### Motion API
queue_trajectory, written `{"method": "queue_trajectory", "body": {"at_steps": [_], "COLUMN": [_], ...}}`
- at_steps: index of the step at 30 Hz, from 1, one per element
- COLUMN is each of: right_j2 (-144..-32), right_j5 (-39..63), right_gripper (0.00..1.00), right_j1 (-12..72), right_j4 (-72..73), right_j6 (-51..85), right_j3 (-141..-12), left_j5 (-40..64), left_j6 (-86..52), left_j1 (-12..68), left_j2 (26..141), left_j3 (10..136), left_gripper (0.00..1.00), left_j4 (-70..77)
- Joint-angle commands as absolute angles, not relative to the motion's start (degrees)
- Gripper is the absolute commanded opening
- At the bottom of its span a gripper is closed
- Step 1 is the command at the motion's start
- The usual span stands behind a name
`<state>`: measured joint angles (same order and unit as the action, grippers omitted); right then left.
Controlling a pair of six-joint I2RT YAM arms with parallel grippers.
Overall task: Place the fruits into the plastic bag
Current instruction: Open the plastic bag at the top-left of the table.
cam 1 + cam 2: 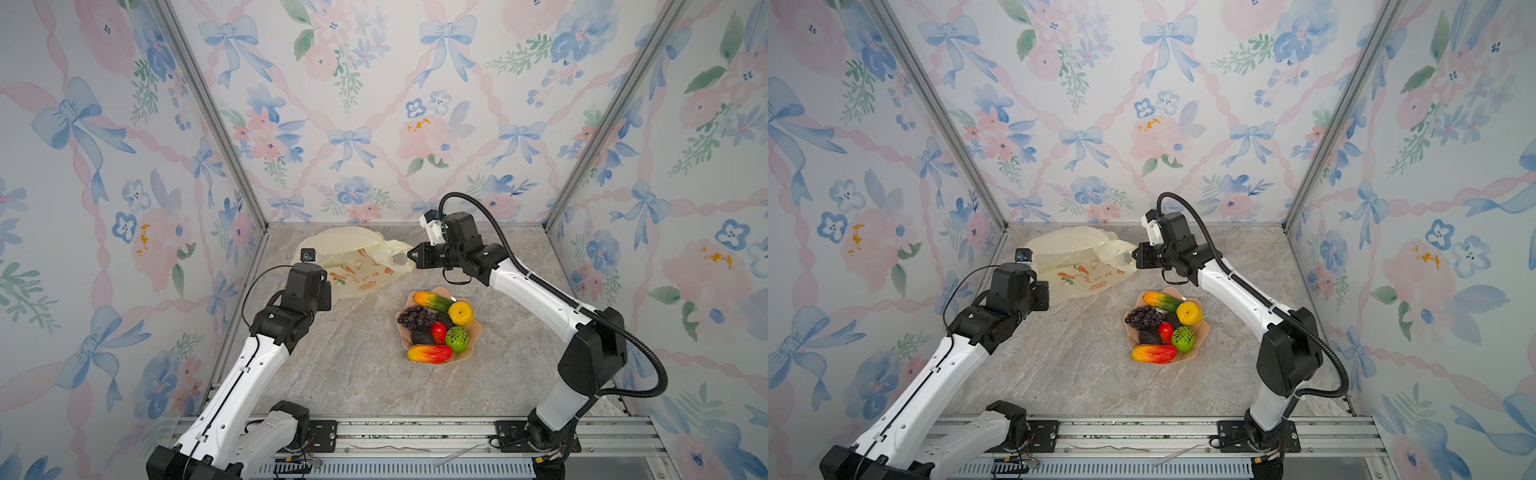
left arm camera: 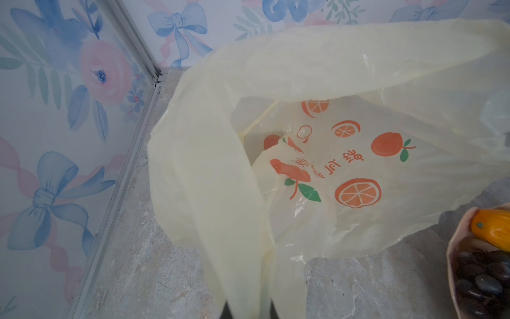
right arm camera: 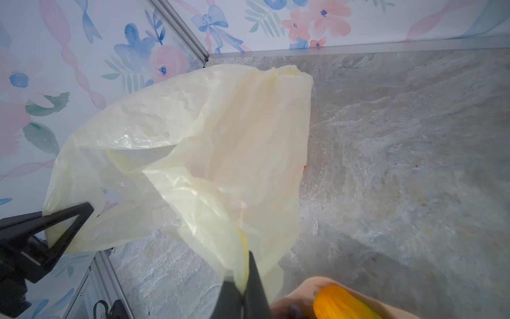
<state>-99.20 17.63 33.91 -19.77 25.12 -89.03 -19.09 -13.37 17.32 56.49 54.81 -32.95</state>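
While both jaws are clamped on thin film, the right gripper (image 3: 242, 292) pinches one loop handle of the crinkly pale-yellow translucent plastic bag (image 1: 351, 249) and the left gripper (image 2: 248, 313) pinches the other. The bag's mouth is spread at the far-left corner of the grey marble table (image 1: 332, 374). The glossy toy fruits (image 1: 436, 324) all sit in the pink scalloped dish (image 1: 477, 332) nearby. Risks: pulling the arms apart could tear the film or make it slip, and freeing one handle to pick fruit would likely collapse the mouth.

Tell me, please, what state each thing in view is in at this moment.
plastic bag, handles lifted, mouth open, no fruit seen inside.
pink dish, upright and full.
fruits, all piled in the pink dish.
left gripper, fingers shut on one bag handle.
right gripper, fingers shut on the other handle.
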Motion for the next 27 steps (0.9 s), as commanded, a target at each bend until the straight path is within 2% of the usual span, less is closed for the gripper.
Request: {"method": "queue_trajectory", "body": {"at_steps": [1,12,13,17,20,22,27], "right_j2": [-100.89,-106.50,-106.62,-104.39,-100.98,-98.67,-92.21], "right_j5": [18.99,15.91,15.91,14.69,12.19,11.01,8.54], "right_gripper": [0.00,0.00,0.03,0.42,0.60,0.66,0.70], "right_j1": [34.70,33.66,33.58,33.22,32.66,32.13,32.92], "right_j4": [-19.80,-23.66,-23.89,-25.17,-26.83,-28.90,-35.90], "right_j6": [25.99,23.98,23.95,23.31,21.95,21.11,20.19], "right_j3": [-92.07,-96.34,-96.41,-95.40,-93.93,-93.50,-92.89], "left_j5": [-17.74,-12.48,-12.95,-12.02,-11.49,-11.14,-11.41], "left_j6": [-14.69,-20.54,-21.04,-21.84,-22.19,-22.70,-24.32], "left_j1": [17.12,17.23,17.44,18.11,18.63,19.48,23.37], "left_j2": [55.16,51.71,51.68,52.79,54.51,55.66,57.29], "left_j3": [57.23,51.92,51.77,51.92,52.11,52.45,53.30], "left_gripper": [0.00,0.00,0.00,0.00,0.00,0.00,0.00], "left_j4": [-36.92,-39.51,-39.71,-40.07,-39.94,-39.90,-39.86]}}
